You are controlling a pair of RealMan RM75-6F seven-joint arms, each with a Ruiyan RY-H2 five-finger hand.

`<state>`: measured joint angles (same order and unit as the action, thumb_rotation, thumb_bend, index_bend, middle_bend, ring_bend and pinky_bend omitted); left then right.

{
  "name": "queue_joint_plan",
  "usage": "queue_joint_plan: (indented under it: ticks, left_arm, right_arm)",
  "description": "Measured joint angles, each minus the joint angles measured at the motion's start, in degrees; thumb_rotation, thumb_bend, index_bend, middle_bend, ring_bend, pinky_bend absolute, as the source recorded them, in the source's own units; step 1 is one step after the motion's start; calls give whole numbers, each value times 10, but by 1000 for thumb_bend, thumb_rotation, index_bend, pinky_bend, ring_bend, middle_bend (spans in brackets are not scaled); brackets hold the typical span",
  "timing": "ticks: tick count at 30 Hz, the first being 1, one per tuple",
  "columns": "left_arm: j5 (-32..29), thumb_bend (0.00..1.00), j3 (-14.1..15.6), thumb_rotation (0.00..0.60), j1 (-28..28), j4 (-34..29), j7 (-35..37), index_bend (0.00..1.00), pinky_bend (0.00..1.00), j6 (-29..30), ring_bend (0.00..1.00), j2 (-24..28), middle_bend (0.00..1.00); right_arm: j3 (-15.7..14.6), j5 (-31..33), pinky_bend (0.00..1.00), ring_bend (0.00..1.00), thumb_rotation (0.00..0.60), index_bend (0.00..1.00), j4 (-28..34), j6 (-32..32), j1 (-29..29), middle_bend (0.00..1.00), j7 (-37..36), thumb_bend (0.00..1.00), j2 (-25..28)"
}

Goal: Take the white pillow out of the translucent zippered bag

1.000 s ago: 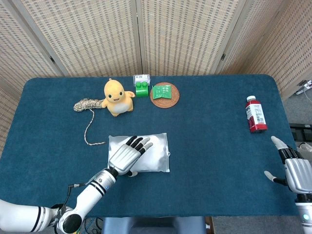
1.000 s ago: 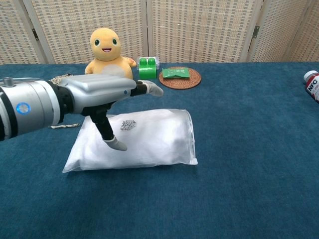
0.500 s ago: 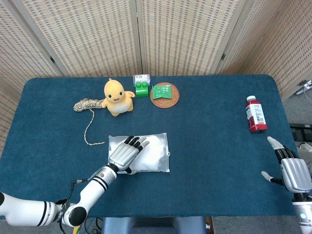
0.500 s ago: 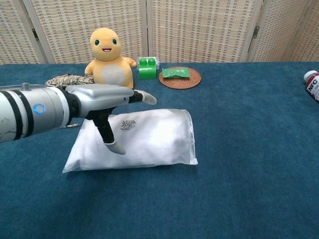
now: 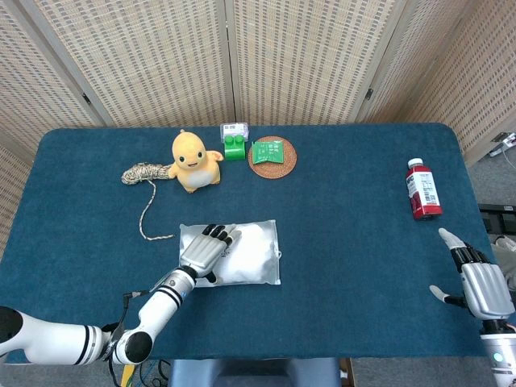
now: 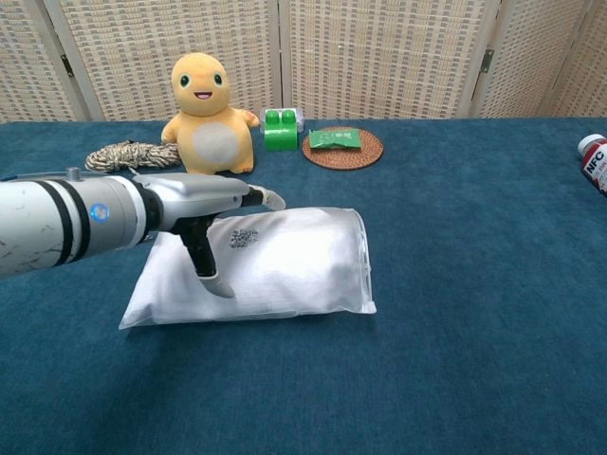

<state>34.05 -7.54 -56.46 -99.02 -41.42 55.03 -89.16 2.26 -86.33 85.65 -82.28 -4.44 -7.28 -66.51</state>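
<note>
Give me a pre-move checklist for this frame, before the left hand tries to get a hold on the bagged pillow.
1. Left hand over the translucent zippered bag: ok, above its left part, fingers spread, thumb pointing down at it.
2. Hand contact with the bag: cannot tell whether the thumb touches.
3. White pillow out of the bag: not ok, it fills the bag.
4. Zipper open: cannot tell; the closure edge on the bag's right end is not readable.
5. Right hand ready to assist: not ok, open at the table's far right edge, away from the bag.
6. Nearby items: ok, twine and plush toy lie apart from the bag.
</note>
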Motion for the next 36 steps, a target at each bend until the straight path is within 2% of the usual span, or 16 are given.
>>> queue_joint_plan:
  ticks: [15, 27, 31, 36]
  left_arm:
    - [-68, 0, 21, 600, -21, 12, -14, 0, 7, 5, 0, 4, 0]
    - [-146, 0, 31, 600, -67, 15, -90, 0, 250, 40, 24, -15, 3]
    - [-133, 0, 33, 600, -66, 18, -88, 12, 314, 50, 124, -22, 111]
    - [-92, 0, 32, 600, -57, 21, -67, 160, 382, 61, 235, -26, 266]
  right_arm:
    - [-1, 0, 292, 171, 600, 39, 2, 8, -4, 155, 4, 0, -4]
    - [-3, 1, 292, 171, 600, 49, 0, 14, -6, 157, 1, 0, -7]
    - [-4, 2, 292, 171, 600, 53, -1, 16, -7, 161, -1, 0, -8]
    - [-3, 1, 292, 171, 600, 57, -1, 18, -9, 166, 0, 0, -9]
